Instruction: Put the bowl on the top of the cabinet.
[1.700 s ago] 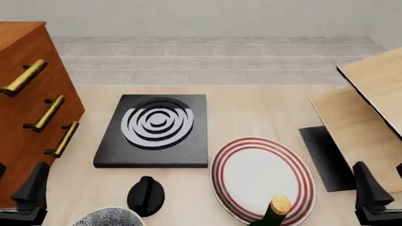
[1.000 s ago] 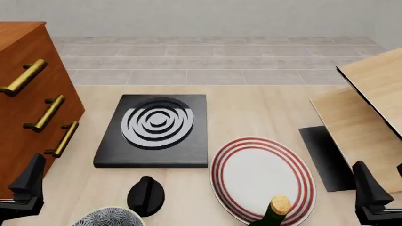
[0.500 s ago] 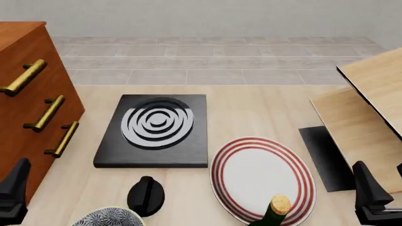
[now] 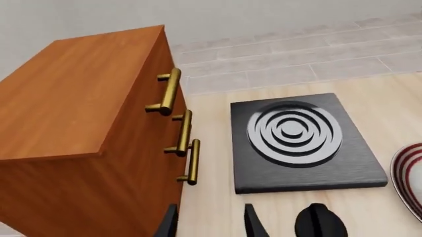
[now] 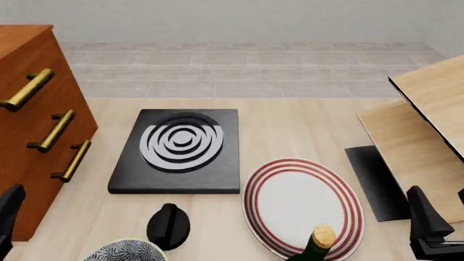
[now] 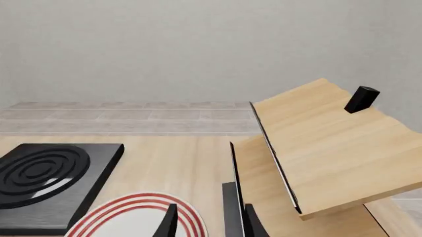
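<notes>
The bowl (image 5: pixel 125 250) sits on the table, untouched; both hands (image 4: pixel 209 223) (image 6: pixel 207 223) narrowly parted, empty.

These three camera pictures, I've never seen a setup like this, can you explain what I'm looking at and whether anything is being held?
This is a computer simulation of two robot arms at a pale wooden table. The front view looks down from behind the arms; each of the other two pictures comes from a camera behind one gripper.

The left gripper and right gripper show only as dark fingertips, spread apart with nothing between them.

On the table stand a reddish-brown wooden cabinet with brass handles, a black slab with grey rings, a white plate with red rings, a black knob-like lump, a cork-topped green bottle and pale wooden boards. The small speckled bowl sits at the near edge, untouched.
</notes>
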`<state>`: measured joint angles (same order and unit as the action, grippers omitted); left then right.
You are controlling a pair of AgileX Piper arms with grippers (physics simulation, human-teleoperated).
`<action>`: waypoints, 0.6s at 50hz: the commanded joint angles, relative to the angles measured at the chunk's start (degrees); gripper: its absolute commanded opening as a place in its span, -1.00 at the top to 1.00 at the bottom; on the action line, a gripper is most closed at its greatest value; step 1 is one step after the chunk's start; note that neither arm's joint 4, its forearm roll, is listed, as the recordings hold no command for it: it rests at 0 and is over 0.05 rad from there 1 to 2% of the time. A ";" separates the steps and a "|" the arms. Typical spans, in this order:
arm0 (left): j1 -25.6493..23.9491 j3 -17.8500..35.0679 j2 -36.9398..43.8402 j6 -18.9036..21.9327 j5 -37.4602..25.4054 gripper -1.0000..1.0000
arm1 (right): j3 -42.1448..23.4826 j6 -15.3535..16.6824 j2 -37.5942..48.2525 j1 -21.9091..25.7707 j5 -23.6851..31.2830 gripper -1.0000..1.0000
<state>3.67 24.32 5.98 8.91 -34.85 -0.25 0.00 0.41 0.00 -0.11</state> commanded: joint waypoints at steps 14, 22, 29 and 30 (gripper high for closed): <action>-2.52 6.89 5.27 -1.57 -10.88 -1.00 | 0.00 0.00 0.00 0.01 0.00 -1.00; -2.38 7.96 5.36 -1.55 -13.03 -1.00 | 0.00 0.00 0.00 -0.01 0.00 -1.00; -2.18 9.60 5.07 -1.93 -15.48 -1.00 | 0.00 0.00 0.00 0.01 0.00 -1.00; -1.73 9.82 5.12 -1.75 -16.18 -1.00 | 0.00 0.00 0.00 0.01 0.00 -1.00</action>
<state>1.55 32.17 10.96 7.33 -47.54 -0.25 0.00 0.41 0.00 -0.11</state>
